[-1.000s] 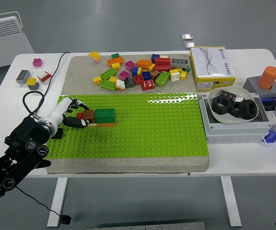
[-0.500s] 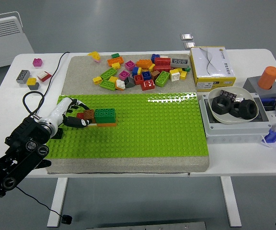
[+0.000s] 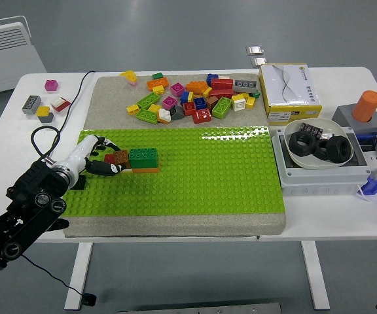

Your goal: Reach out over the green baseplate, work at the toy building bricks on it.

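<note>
The green baseplate (image 3: pixel 195 170) lies on a grey mat (image 3: pixel 110 98) at the middle of the desk (image 3: pixel 5 131). Near its left edge stands a small stack of bricks: a green brick (image 3: pixel 143 156) on an orange brick (image 3: pixel 146 169), with a brown brick (image 3: pixel 121 157) and a red brick (image 3: pixel 110 157) touching at the left. The left hand (image 3: pixel 100 157) reaches in from the left edge. Its dark fingertips (image 3: pixel 113 168) are at the brown brick, but whether they grasp it is hard to see, so I cannot tell. Compared with the earlier pictures, nothing has visibly moved. A pile of loose bricks (image 3: pixel 188 98) lies on the mat behind the baseplate.
</note>
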You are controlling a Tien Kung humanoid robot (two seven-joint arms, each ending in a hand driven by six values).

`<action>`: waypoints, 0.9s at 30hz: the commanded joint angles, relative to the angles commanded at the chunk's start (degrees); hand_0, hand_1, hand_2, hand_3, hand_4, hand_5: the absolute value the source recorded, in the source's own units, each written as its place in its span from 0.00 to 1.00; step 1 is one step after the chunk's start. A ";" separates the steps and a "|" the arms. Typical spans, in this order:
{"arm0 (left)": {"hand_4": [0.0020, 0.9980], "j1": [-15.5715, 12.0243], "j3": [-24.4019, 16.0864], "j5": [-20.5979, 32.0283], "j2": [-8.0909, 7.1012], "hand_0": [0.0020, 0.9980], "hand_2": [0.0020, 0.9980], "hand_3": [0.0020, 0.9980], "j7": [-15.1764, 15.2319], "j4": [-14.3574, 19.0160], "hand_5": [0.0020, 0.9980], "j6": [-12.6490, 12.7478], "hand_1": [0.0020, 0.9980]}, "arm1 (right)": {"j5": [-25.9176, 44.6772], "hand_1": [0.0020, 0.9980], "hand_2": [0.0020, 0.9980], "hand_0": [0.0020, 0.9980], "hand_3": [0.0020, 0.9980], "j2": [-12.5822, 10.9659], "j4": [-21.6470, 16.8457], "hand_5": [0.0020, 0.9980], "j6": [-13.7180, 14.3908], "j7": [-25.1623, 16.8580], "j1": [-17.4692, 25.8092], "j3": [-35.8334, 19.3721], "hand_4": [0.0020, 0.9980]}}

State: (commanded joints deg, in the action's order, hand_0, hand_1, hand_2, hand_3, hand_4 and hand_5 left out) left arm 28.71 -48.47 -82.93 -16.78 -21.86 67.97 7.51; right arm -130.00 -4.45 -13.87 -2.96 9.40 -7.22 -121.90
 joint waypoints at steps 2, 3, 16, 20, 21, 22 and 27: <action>0.46 -0.01 0.01 0.03 0.01 0.88 0.84 0.53 0.01 -0.01 0.00 -0.04 0.90 | 0.00 0.68 0.65 0.51 0.73 0.00 0.01 0.79 0.01 0.00 0.01 0.03 0.80; 0.46 -0.01 0.02 0.04 0.01 0.88 0.84 0.53 0.02 -0.02 0.00 -0.05 0.90 | 0.00 0.68 0.65 0.51 0.73 0.00 0.01 0.79 0.01 0.00 0.01 0.04 0.80; 0.46 0.53 0.00 0.11 0.09 0.87 0.84 0.54 0.24 -0.28 0.00 -0.44 0.90 | 0.00 0.68 0.65 0.51 0.73 0.02 -0.03 0.79 0.05 0.08 -0.17 0.27 0.80; 0.46 0.61 -0.01 0.10 0.07 0.87 0.84 0.54 0.24 -0.32 0.00 -0.66 0.90 | 0.00 0.68 0.65 0.51 0.73 0.01 -0.03 0.79 0.06 0.07 -0.18 0.29 0.80; 0.46 0.62 0.00 0.11 0.06 0.87 0.84 0.54 0.24 -0.31 0.00 -0.70 0.90 | 0.00 0.68 0.65 0.51 0.73 0.01 -0.03 0.79 0.06 0.07 -0.19 0.27 0.80; 0.46 0.62 0.01 0.10 0.06 0.87 0.85 0.54 0.23 -0.31 0.00 -0.74 0.90 | 0.00 0.68 0.65 0.51 0.73 0.01 -0.03 0.79 0.06 0.08 -0.19 0.27 0.80; 0.46 0.65 0.01 0.06 0.11 0.87 0.85 0.54 0.15 -0.36 0.00 -1.01 0.90 | 0.00 0.68 0.65 0.51 0.73 0.01 -0.03 0.79 0.08 0.09 -0.19 0.33 0.80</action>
State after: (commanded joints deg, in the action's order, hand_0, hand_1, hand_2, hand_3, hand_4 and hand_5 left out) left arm 29.36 -48.46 -82.87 -16.67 -21.71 67.61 6.50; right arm -130.00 -4.44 -13.90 -2.88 9.49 -7.42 -121.56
